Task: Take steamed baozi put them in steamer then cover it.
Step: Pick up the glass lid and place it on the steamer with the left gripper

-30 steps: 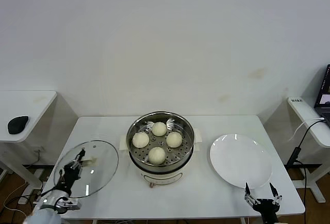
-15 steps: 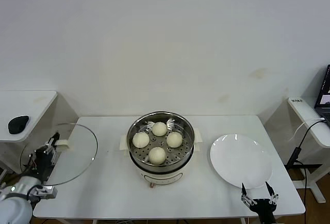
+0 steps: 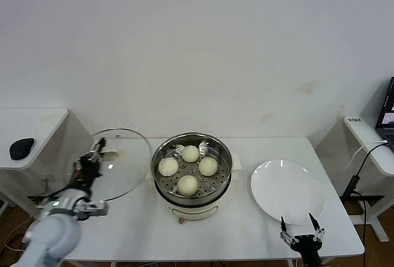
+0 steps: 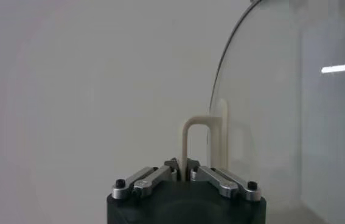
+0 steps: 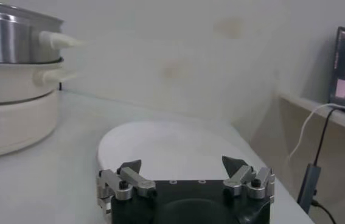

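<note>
1. Table (image 3: 246,230) first: white rectangular top. The round stainless-steel steamer (image 3: 192,156) on its cream-white base sits mid-table with its rim bare. The four cream-white dome-shaped steamed baozi (image 3: 188,184) are all on the perforated tray inside, so by my read only covering is left.
2. Cover: the round clear glass lid with metal rim (image 3: 120,162) is airborne just beside the steamer on the robot's left, held roughly level. The left gripper (image 3: 92,161) is clamped tight on the lid's cream-white loop handle (image 4: 198,141); the wrist view shows the jaws pinched on the loop.
3. Doing it well, as I judge it: keep the lid level going over the pot, centre the handle over the tray, then lower straight so the metal rim seats all round. Coming in tilted risks the low edge clipping the pot rim or the nearest bun. Let go only once it is seated flat.
4. In the way: nothing sits between lid and pot. The steamer's cream side handle (image 3: 148,170) on the lid's side is the closest thing to catch.
5. Plate: flat round white plate (image 3: 287,192) on the robot's right of the steamer, nothing on it, well clear of the lid's route.
6. Right gripper (image 3: 301,237): parked at the table's near edge by the plate, jaws spread wide, holding nothing.
7. Smaller stuff: black computer mouse (image 3: 21,148) on a white side table to the left, well apart.
</note>
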You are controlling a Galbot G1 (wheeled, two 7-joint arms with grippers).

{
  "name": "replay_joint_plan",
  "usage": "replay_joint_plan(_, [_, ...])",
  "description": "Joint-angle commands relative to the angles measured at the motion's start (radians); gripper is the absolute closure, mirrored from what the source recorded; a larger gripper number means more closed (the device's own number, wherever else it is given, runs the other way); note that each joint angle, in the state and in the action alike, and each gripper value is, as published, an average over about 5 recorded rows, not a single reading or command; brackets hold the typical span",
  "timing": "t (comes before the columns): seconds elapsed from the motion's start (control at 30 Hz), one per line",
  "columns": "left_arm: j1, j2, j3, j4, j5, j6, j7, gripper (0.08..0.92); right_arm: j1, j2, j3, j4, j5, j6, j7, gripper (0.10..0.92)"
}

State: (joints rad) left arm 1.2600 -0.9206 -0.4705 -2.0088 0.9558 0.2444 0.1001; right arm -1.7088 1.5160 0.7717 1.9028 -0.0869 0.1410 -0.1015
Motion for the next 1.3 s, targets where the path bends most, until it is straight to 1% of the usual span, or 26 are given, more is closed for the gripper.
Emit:
replay_joint_plan(0.03, [-0.343, -0.081, 0.432, 0.013, 0.059, 0.256, 0.139, 0.852, 0.004, 0.011, -0.011, -0.003, -0.081, 0.027, 0.003, 0.203])
replay_joint_plan(0.17, [-0.399, -0.148, 0.493, 0.035, 0.133, 0.296, 0.189, 0.852, 0.008, 0.016, -0.016, -0.011, -0.090, 0.030, 0.003, 0.203])
replay_joint_plan(0.3, [-0.422, -0.218, 0.523, 0.064, 0.220, 0.317, 0.218, 0.852, 0.011, 0.019, -0.028, -0.022, -0.098, 0.032, 0.004, 0.203])
replay_joint_plan(0.6, [-0.413, -0.334, 0.546, 0.095, 0.334, 0.337, 0.250, 0.852, 0.011, 0.025, -0.034, -0.030, -0.113, 0.034, 0.004, 0.203])
replay_joint_plan(0.8, [-0.388, -0.400, 0.563, 0.115, 0.376, 0.334, 0.250, 0.852, 0.012, 0.025, -0.038, -0.039, -0.118, 0.035, 0.005, 0.203])
replay_joint_plan(0.97, [-0.377, -0.423, 0.571, 0.146, 0.404, 0.320, 0.239, 0.852, 0.013, 0.024, -0.038, -0.044, -0.120, 0.035, 0.006, 0.203])
replay_joint_plan(1.3, [-0.351, -0.426, 0.560, 0.156, 0.428, 0.305, 0.234, 0.852, 0.014, 0.025, -0.044, -0.049, -0.124, 0.037, 0.006, 0.203])
